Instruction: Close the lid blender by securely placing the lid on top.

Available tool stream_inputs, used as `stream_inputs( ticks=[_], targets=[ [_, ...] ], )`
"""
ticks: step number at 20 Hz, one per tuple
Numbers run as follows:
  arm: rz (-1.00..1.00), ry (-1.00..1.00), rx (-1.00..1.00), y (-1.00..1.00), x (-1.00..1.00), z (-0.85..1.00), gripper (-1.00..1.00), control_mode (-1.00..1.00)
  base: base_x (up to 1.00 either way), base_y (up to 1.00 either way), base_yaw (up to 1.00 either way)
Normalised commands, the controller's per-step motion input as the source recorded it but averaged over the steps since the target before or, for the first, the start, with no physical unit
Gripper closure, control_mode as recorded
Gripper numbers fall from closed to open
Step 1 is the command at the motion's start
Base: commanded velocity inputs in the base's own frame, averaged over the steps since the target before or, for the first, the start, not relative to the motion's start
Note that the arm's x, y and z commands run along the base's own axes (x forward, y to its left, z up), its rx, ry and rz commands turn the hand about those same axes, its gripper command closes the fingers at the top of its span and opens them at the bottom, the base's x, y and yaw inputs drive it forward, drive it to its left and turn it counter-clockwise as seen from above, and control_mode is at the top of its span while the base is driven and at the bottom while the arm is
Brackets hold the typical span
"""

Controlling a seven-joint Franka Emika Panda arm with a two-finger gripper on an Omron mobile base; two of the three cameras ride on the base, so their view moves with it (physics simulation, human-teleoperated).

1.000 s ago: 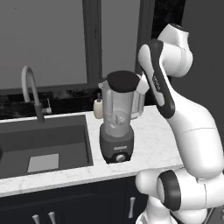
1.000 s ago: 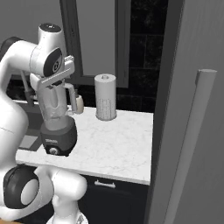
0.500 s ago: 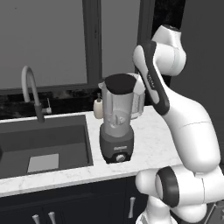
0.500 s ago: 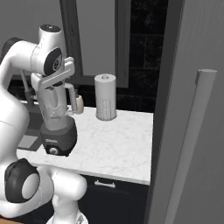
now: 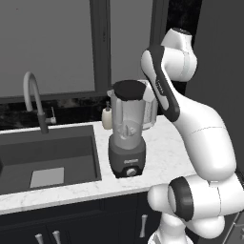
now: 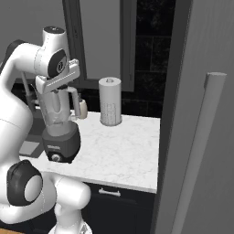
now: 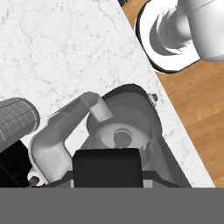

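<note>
Little has shifted since a second ago: arm leans slightly further over | lid (image 5: 129,89) held over blender (image 5: 127,138) jar, on tabletop (image 6: 119,146) beside sink (image 5: 45,155) | hand (image 6: 57,93) above jar; finger spread cannot be told.

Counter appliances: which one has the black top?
The blender by the sink: a flat black lid is held over its clear jar. The pale cylinder further along the counter is a paper towel roll.
</note>
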Motion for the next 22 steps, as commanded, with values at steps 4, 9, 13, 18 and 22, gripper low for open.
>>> stream_inputs(
  ticks=[4, 9, 13, 18, 22],
  targets=[
    [-0.13, 0.02, 0.00, 0.24, 0.15, 0.00, 1.00, -1.00, 0.00, 0.00, 0.00],
    [-0.13, 0.02, 0.00, 0.28, 0.12, 0.00, 1.00, -1.00, 0.00, 0.00, 0.00],
    [-0.12, 0.02, 0.00, 0.25, 0.02, 0.00, 1.00, -1.00, 0.00, 0.00, 0.00],
    [-0.13, 0.08, 0.00, 0.08, 0.00, 0.00, 1.00, -1.00, 0.00, 0.00, 0.00],
    [-0.12, 0.15, 0.00, 0.03, 0.00, 0.00, 1.00, -1.00, 0.00, 0.00, 0.00]
  ],
)
